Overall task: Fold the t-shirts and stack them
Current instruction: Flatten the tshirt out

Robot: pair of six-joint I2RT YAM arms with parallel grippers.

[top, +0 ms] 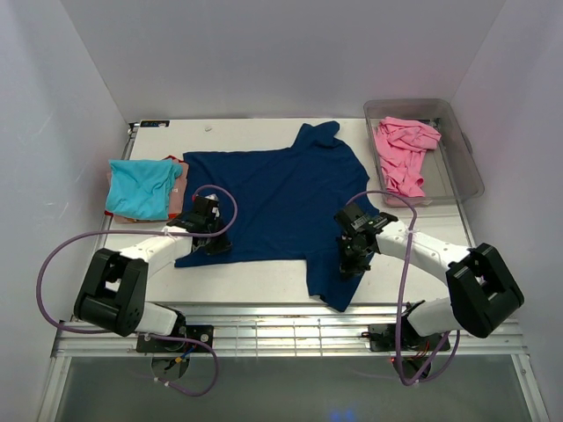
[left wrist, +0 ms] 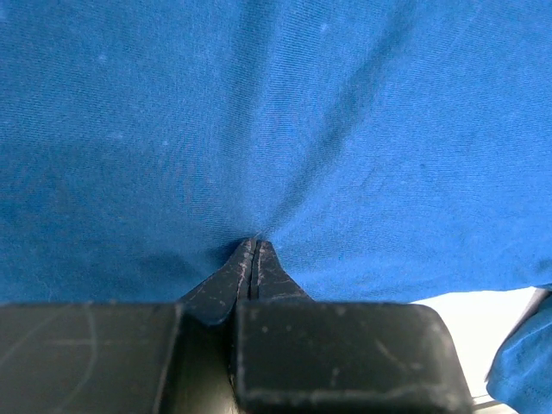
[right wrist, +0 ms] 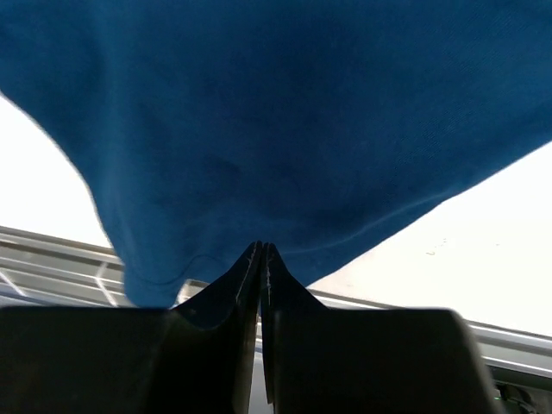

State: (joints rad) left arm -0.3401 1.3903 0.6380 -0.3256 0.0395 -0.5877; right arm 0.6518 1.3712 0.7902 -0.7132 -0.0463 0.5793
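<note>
your left gripper (left wrist: 254, 250) grips the navy t-shirt (top: 281, 198) at its near left edge; your right gripper (right wrist: 261, 252) pinches its near right hem. it lies spread mid-table, the turquoise t-shirt (top: 141, 187) folded left, the pink t-shirt (top: 403, 154) in the clear tub (top: 466, 163).
</note>
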